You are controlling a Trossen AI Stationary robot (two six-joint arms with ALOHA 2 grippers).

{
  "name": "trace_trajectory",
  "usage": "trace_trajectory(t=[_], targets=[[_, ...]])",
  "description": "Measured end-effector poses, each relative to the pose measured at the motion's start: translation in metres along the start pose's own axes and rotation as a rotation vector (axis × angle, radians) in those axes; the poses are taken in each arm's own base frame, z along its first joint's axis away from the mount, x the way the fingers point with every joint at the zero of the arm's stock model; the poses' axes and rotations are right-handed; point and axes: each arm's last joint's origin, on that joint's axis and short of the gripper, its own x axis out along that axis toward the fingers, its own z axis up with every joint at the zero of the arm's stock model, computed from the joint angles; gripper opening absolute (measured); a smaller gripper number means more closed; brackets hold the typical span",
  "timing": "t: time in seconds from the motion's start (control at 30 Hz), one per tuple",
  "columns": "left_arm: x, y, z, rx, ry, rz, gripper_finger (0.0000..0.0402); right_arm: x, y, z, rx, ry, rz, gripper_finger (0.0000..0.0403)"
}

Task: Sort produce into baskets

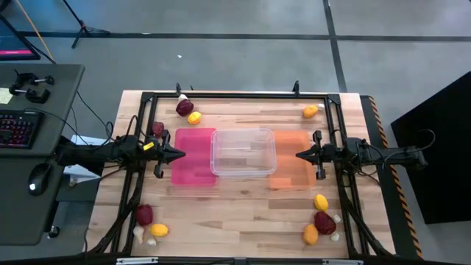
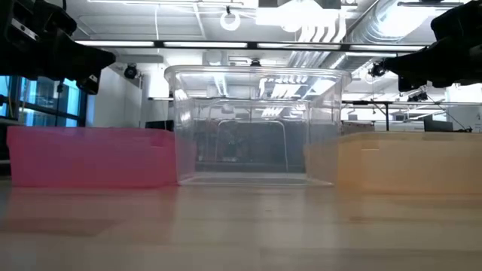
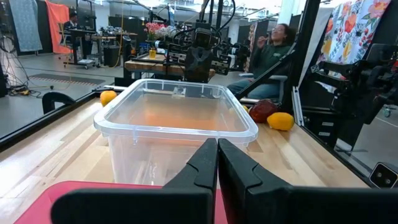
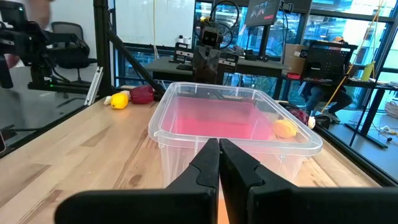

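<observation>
My left tool hangs over the red basket with its two fingers pressed together and nothing between them; my right tool mirrors it over the orange basket, fingers likewise together and empty. I read this as a neutral pose: both arms point at each other across the row, each parked over the tray on its own side, so either can swing out to the produce nearest it.

The three baskets sit edge to edge in the middle of the table, with the clear basket between the coloured two. Centring them that way puts each tray within reach of both arms. From what I can see, all three hold nothing yet, so I judge the sorting has not begun.

The produce lies out toward the four corners, well apart from the baskets:
- Far left: a dark red lump beside a lemon, with another red lump close to my left arm.
- Far right: an orange-yellow fruit with a small white bulb beside it.
- Near left: a red lump, a lemon and whitish garlic bulbs.
- Near right: a lemon, an orange-yellow fruit, a red lump and small white bulbs.

A seated person shows in the room beyond the table, clear of my workspace.
</observation>
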Motion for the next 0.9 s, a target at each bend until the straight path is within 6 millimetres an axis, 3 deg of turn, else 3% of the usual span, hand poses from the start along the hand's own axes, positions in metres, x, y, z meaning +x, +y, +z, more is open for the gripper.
trace_trajectory(t=[0.4,0.5,0.63,0.7,0.8,0.9], targets=[[0.0,0.0,0.0,0.0,-0.001,0.0,0.0,0.0,0.0,0.0,0.0,0.0,0.0,0.0],[0.0,-0.001,0.009,-0.102,-0.088,-0.012,0.0,0.0,0.0,0.0,0.0,0.0,0.0,0.0],[-0.001,0.003,0.031,-0.635,-0.372,0.06,0.0,0.0,0.0,0.0,0.0,-0.001,0.0,0.0],[-0.001,0.006,0.04,-0.807,-0.501,0.122,0.0,0.0,0.0,0.0,0.0,0.0,0.0,0.0],[0.002,0.004,0.076,-0.798,-0.586,0.117,0.0,0.0,0.0,0.0,0.0,0.0,0.0,0.0],[0.017,-0.002,0.123,-0.643,-0.497,0.134,0.0,0.0,0.0,0.0,0.0,0.0,0.0,0.0]])
